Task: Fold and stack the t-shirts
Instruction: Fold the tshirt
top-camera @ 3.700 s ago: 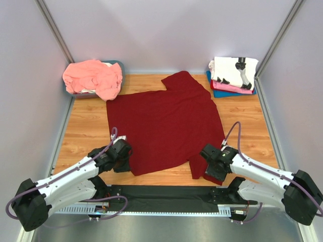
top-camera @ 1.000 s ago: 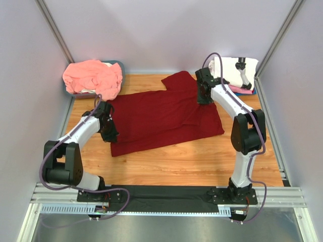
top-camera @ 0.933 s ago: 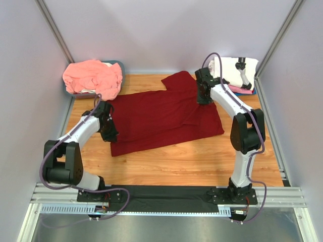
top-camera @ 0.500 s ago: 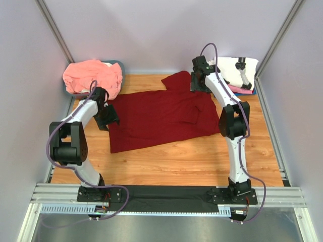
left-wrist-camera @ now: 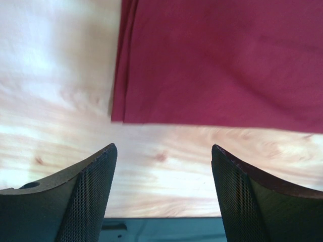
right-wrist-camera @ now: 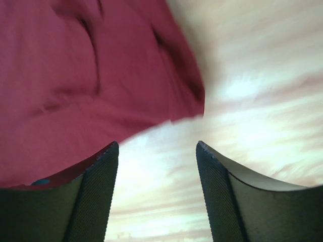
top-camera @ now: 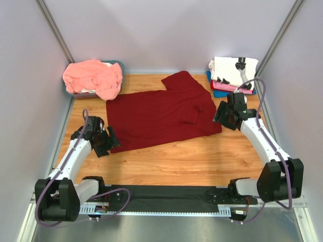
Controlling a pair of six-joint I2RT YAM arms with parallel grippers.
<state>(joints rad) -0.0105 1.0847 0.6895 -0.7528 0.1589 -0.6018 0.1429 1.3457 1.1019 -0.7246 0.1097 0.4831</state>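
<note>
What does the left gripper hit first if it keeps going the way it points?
Probably bare wood of the table. In the wrist view the open left gripper frames wood just short of the dark red t-shirt, whose folded corner lies a little beyond. Depth is unclear, so it could catch that edge instead.

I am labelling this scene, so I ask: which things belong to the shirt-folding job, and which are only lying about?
Job: dark red t-shirt, salmon-pink t-shirt, stack of folded t-shirts.
Lying about: blue-grey bin under the salmon-pink t-shirt, wooden table.
</note>
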